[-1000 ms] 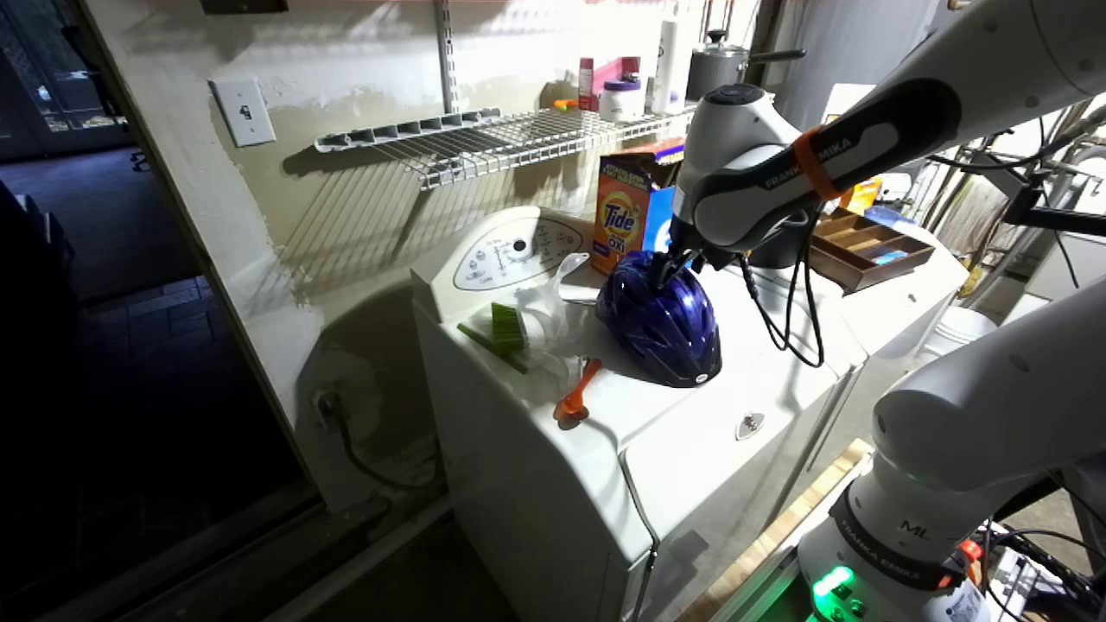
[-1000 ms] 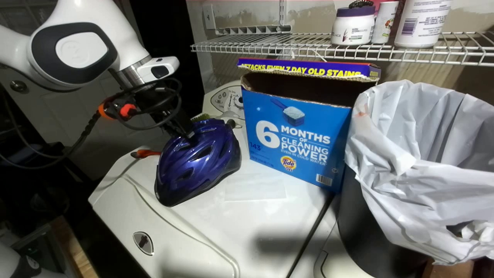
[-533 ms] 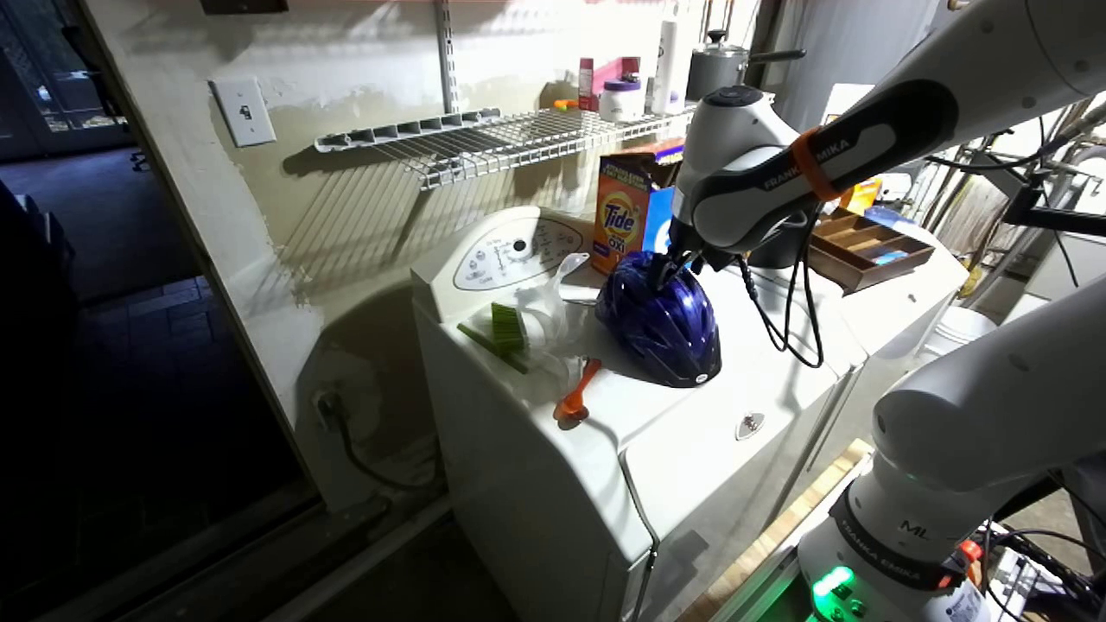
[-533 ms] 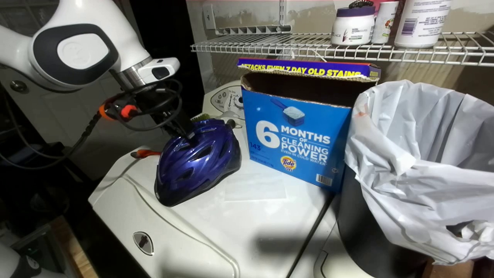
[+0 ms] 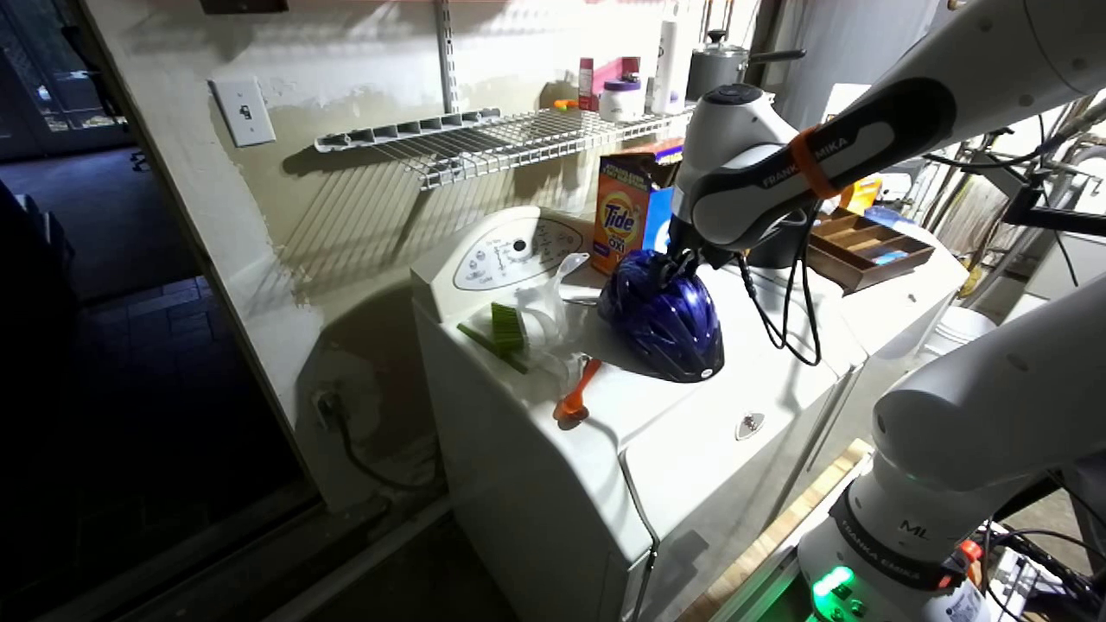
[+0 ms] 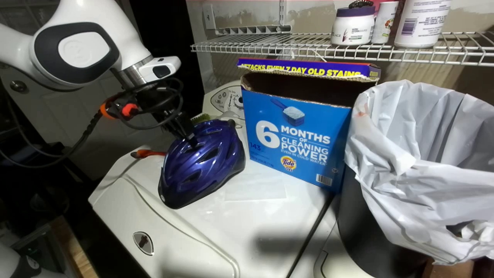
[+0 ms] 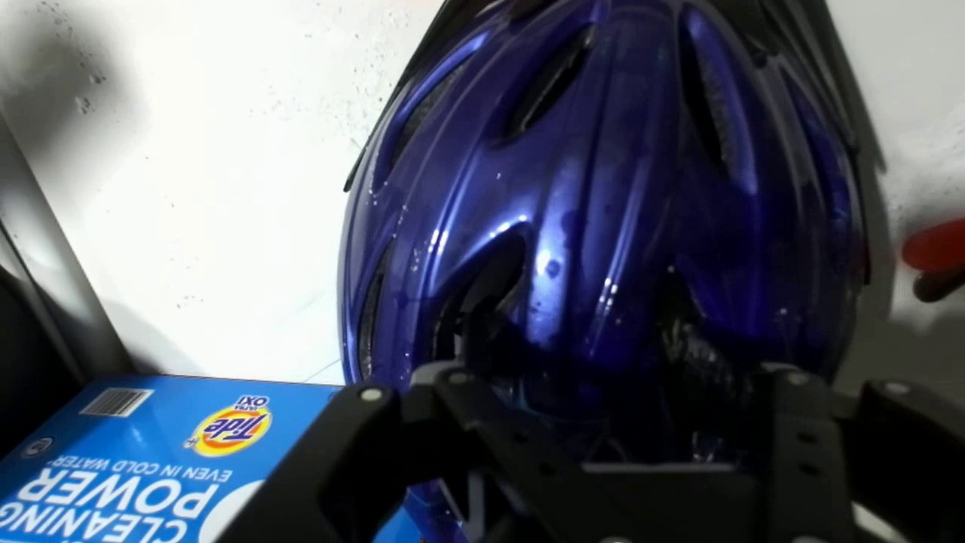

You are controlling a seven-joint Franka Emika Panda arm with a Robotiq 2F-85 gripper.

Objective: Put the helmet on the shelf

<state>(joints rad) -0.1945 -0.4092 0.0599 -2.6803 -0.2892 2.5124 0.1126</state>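
Observation:
The glossy dark blue helmet [image 5: 664,333] rests on the white appliance top in both exterior views, vents upward. Over its crown, my gripper [image 6: 190,139] points down, its fingers reaching into the vents. In the wrist view the gripper [image 7: 582,332] has a finger on either side of the central ridge of the helmet [image 7: 603,181], closed in on it; the fingertips are dark and partly hidden in the vents. The white wire shelf [image 5: 518,159] runs along the wall above and behind, also visible in an exterior view as the shelf [image 6: 266,48].
A detergent box [image 6: 295,143] stands right beside the helmet, under the shelf. Further along is a dark bin with a white bag [image 6: 409,170]. An orange scoop [image 5: 577,393] and green brush [image 5: 507,328] lie near the helmet. A white jar [image 5: 620,102] and bottles occupy part of the shelf.
My gripper's fingers have drawn together on the helmet's ridge. With that, the helmet has shifted and turned slightly on the appliance top. The arm has barely moved.

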